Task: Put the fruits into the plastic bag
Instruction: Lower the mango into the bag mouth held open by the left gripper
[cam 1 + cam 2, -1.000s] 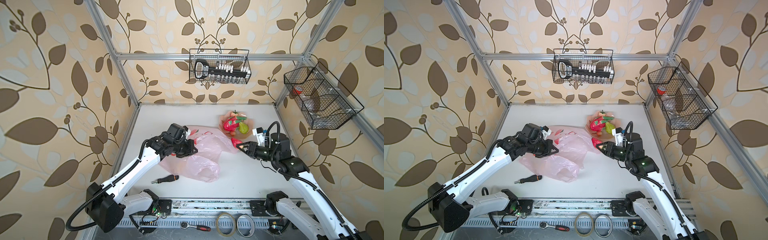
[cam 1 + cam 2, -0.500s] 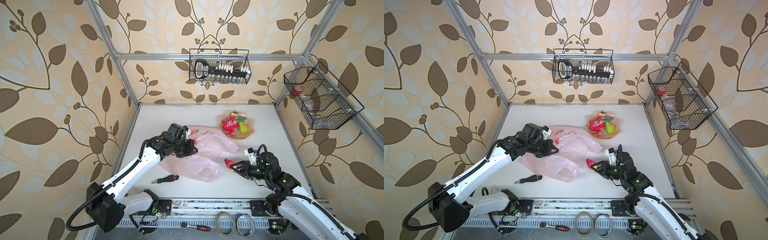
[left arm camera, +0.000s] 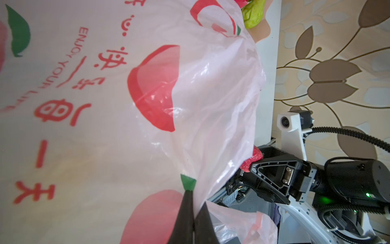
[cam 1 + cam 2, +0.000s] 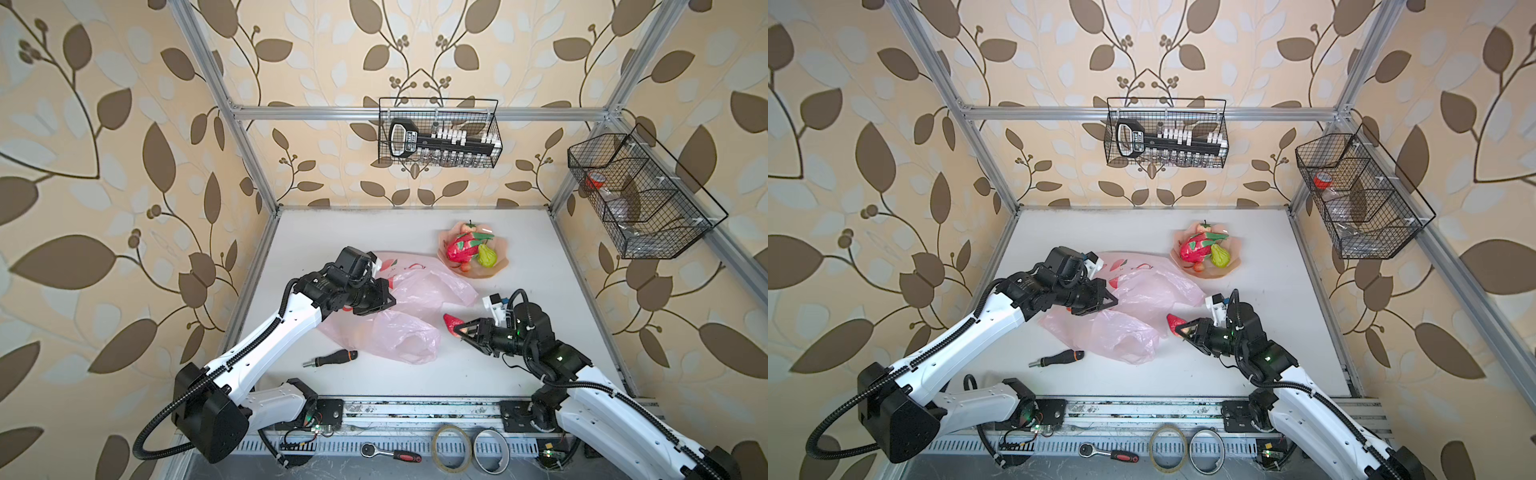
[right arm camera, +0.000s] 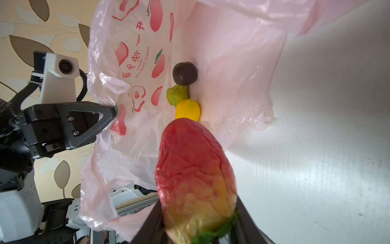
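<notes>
The pale-pink plastic bag (image 4: 415, 307) (image 4: 1142, 303) lies mid-table. My left gripper (image 4: 391, 302) (image 3: 194, 207) is shut on its rim and holds the mouth up. My right gripper (image 4: 457, 329) (image 5: 196, 221) is shut on a red strawberry (image 4: 451, 322) (image 5: 194, 169), which hangs just outside the bag's mouth. Inside the bag (image 5: 232, 63) lie a dark plum (image 5: 185, 73), a small green fruit (image 5: 176, 95) and a yellow lemon (image 5: 187, 109). The dragon fruit (image 4: 461, 249) and green pear (image 4: 487, 257) sit on the peach plate (image 4: 498, 272) at the back right.
A screwdriver (image 4: 330, 358) lies in front of the bag. Wire baskets hang on the back wall (image 4: 438, 133) and the right wall (image 4: 640, 199). A ratchet (image 4: 390, 454) and tape rolls (image 4: 451, 449) rest beyond the front rail.
My right gripper has carried the strawberry from beside the plate forward and left to the bag's mouth. The left gripper and bag rim have stayed put.
</notes>
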`<act>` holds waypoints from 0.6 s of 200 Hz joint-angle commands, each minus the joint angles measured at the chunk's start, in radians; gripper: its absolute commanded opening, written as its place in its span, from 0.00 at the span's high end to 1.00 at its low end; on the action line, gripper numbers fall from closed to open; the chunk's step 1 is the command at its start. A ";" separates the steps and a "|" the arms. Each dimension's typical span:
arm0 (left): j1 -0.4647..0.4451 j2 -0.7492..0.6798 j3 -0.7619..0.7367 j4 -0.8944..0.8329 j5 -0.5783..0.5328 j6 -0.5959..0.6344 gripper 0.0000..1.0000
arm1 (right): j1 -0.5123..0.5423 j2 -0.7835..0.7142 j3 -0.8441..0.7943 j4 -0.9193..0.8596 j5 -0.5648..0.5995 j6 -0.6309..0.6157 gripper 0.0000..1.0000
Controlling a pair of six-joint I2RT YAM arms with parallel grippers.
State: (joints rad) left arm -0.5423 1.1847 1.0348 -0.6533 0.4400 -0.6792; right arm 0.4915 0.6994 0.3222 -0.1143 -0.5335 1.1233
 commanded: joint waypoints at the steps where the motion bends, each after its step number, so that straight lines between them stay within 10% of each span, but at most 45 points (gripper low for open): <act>1: 0.003 -0.004 0.023 0.007 0.023 0.006 1.00 | 0.019 0.033 -0.015 0.086 0.021 0.038 0.73; 120: 0.001 -0.002 0.026 0.015 0.037 0.000 1.00 | 0.152 0.401 0.040 0.474 0.036 0.120 0.74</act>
State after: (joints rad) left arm -0.5426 1.1847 1.0348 -0.6533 0.4469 -0.6796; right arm 0.6086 1.0306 0.3164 0.2592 -0.5201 1.2129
